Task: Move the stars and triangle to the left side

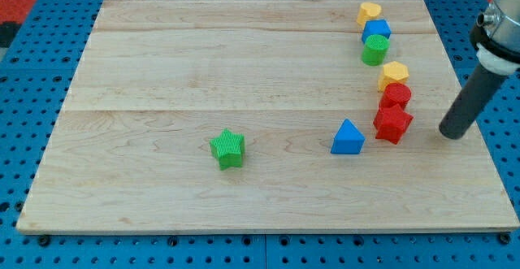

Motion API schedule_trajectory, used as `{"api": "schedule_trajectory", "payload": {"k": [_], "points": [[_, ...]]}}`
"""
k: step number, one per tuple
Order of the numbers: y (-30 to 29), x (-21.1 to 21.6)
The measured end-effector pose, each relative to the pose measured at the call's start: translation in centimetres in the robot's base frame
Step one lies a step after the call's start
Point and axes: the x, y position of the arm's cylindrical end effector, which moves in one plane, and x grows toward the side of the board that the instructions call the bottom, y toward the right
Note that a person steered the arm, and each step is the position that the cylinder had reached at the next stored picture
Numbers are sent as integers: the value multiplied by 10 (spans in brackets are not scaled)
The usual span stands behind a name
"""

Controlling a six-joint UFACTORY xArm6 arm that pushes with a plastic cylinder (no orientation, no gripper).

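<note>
A green star [227, 149] lies at the board's lower middle. A blue triangle [348, 137] lies right of it. A red star [393, 123] sits just right of the triangle, touching a red round-edged block [396, 96] above it. My tip [453, 132] rests near the board's right edge, to the right of the red star and apart from it.
A column of blocks runs up the right side: a yellow block [394, 74], a green cylinder [374, 49], a blue block [376, 30] and a yellow block [370, 12]. The wooden board [162, 58] lies on a blue pegboard.
</note>
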Motion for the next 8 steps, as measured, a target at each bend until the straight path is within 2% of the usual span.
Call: {"api": "schedule_trajectory", "payload": {"k": [1, 2, 3, 5, 7, 8], "points": [[-50, -3], [-129, -2], [-191, 27], [-254, 44], [-142, 44], [-151, 81]]}}
